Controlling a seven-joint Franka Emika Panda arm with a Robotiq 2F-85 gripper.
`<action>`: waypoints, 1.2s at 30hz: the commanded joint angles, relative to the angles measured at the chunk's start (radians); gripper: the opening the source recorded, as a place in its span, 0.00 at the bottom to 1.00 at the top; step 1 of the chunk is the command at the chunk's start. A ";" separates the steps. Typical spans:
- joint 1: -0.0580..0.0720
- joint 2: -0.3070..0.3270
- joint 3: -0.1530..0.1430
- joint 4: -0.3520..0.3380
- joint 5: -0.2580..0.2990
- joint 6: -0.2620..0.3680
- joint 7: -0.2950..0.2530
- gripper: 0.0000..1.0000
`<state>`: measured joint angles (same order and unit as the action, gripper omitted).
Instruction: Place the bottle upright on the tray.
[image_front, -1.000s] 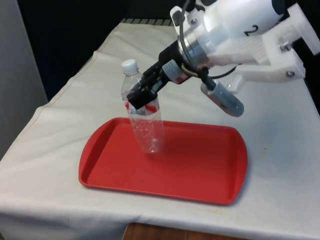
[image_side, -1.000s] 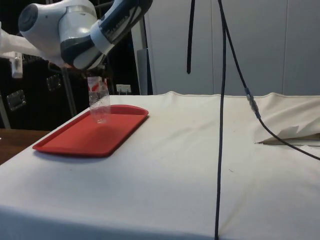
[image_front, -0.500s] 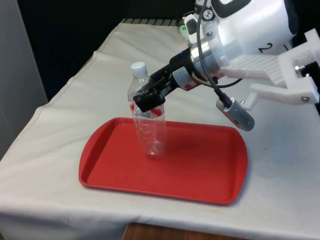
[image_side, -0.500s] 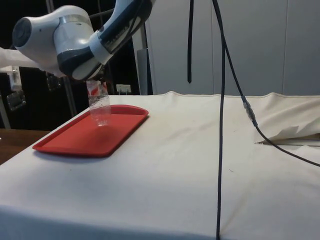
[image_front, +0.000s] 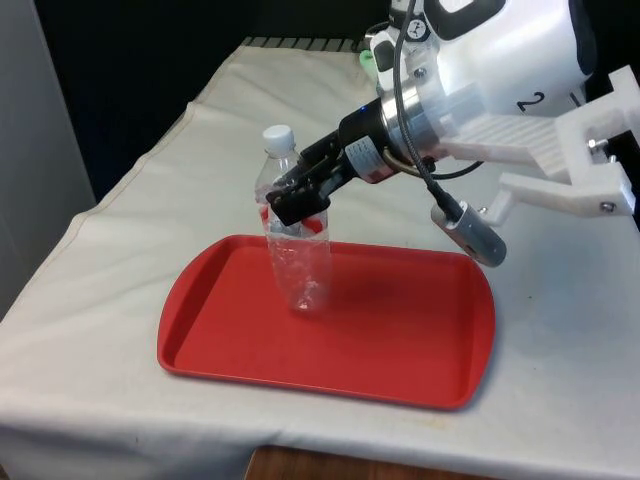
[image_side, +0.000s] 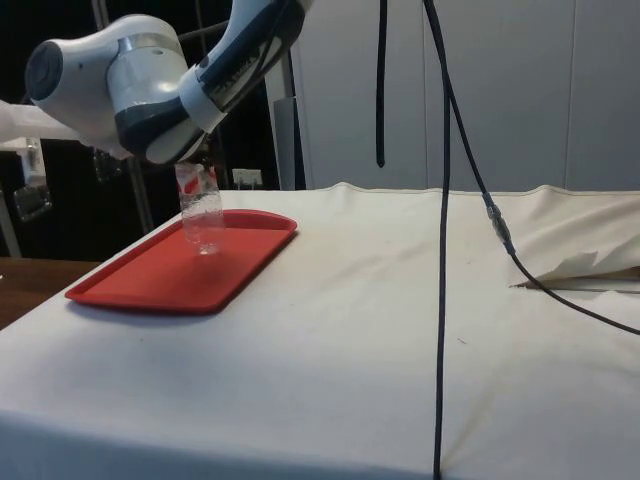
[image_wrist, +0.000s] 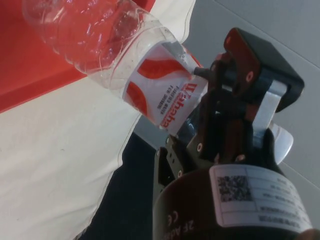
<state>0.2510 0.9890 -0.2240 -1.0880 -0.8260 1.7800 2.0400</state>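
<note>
A clear plastic bottle (image_front: 297, 250) with a white cap (image_front: 278, 136) and a red-and-white label stands nearly upright over the red tray (image_front: 400, 340), leaning slightly. Its base is at the tray floor in the left half; I cannot tell whether it touches. My black gripper (image_front: 296, 200) is shut on the bottle's labelled upper body, reaching in from the front view's right. From the side, the bottle (image_side: 203, 215) hangs below the wrist over the tray (image_side: 150, 280). Close up, the fingers (image_wrist: 240, 55) clamp the label of the bottle (image_wrist: 125, 60).
The tray lies near the table's front edge in the front view, with white cloth (image_front: 150, 200) around it. A black cable (image_side: 440, 250) hangs down in the side view and trails across the cloth to the right. The cloth is folded up there (image_side: 590, 270).
Over the last second the bottle has swung from a clear tilt to nearly upright, and the gripper has shifted slightly towards the front view's right. In the last half second almost nothing moved.
</note>
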 joint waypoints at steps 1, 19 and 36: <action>-0.001 0.001 0.001 0.000 0.000 0.000 0.001 0.07; -0.002 0.014 0.008 0.001 0.001 0.002 0.016 0.07; -0.001 0.014 0.009 0.002 -0.001 -0.004 0.015 0.77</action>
<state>0.2500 1.0020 -0.2160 -1.0880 -0.8290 1.7740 2.0520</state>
